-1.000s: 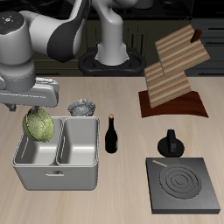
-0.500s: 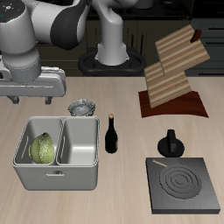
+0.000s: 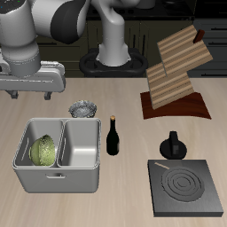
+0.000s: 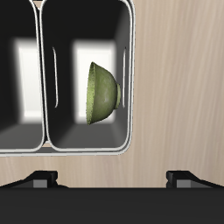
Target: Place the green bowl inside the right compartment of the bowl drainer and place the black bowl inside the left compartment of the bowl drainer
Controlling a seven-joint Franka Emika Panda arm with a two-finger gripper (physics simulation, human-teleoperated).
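Observation:
The green bowl (image 3: 43,151) (image 4: 102,92) lies tipped on its side inside the right compartment of the grey bowl drainer (image 3: 58,170) (image 4: 87,151), leaning near the outer wall. The drainer's other well holds nothing. The black bowl (image 3: 82,109), mottled grey-white, sits on the table just behind the drainer; the wrist view does not show it. My gripper (image 3: 31,92) (image 4: 112,179) hangs above the drainer, well clear of the green bowl. It is open, and its fingertips (image 4: 39,179) are spread wide with nothing between them.
A dark bottle (image 3: 113,136) stands close beside the drainer. Farther over are a black stove plate (image 3: 184,188), a small black pot (image 3: 172,145) and a wooden rack (image 3: 177,71) on a dark mat.
The gripper let go of the green bowl, which dropped into the drainer well. The gripper then rose upward and stands empty.

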